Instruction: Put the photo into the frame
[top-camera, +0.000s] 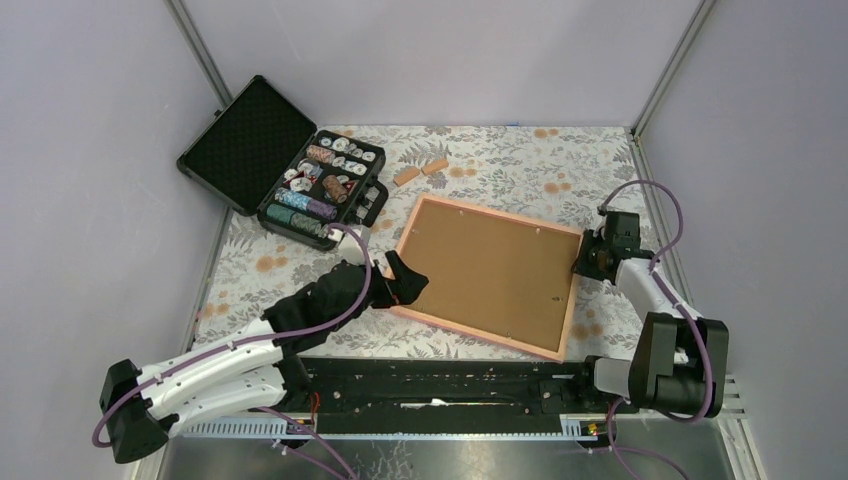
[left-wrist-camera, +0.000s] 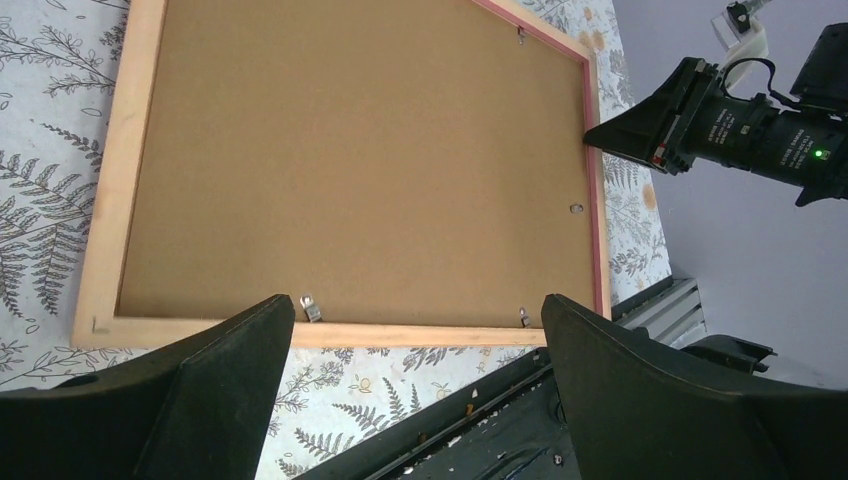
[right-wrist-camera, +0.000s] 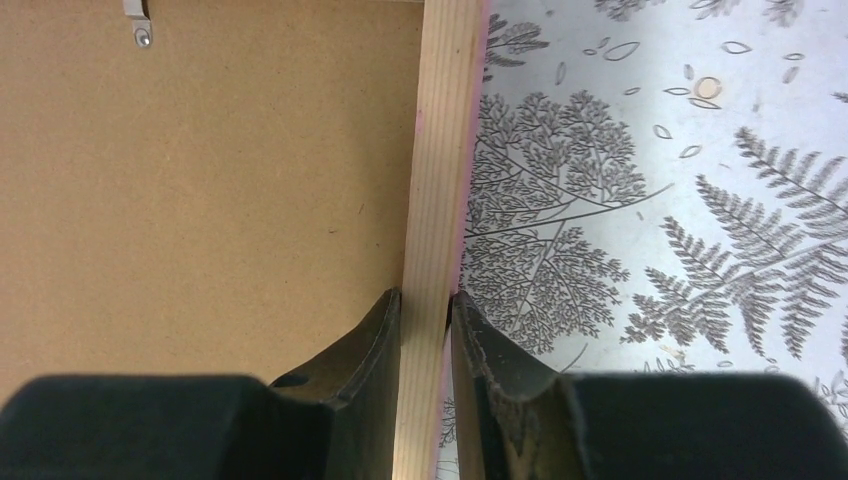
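Top view: the frame (top-camera: 572, 300) lies flat on the table (top-camera: 500, 150), back side up, w/ a brown board (top-camera: 490, 270) filling it. Its long axis goes approx. from my L gripper (top-camera: 408, 280) to my R gripper (top-camera: 590, 258), so each arm has one short rail on its side. L is over the frame's near-left part and R is at the right rail, near the far corner. Beyond the frame's far-left corner there is an open case (top-camera: 290, 165) of chips. Beyond its far rail lie two small wood blocks (top-camera: 420, 172). The photo I see nowhere. Maybe it is under the board, I cannot tell.

L wrist view: L gripper (left-wrist-camera: 417, 305) is spread wide w/ nothing between the fingers. It seems apart from the frame (left-wrist-camera: 110, 180). Across the board (left-wrist-camera: 350, 170), R gripper (left-wrist-camera: 612, 133) touches the right rail.

R wrist view: R gripper (right-wrist-camera: 425, 300) is clenched on the frame (right-wrist-camera: 445, 150), w/ one finger on the board side and one on the table side. The wood is pale w/ a pinkish edge.
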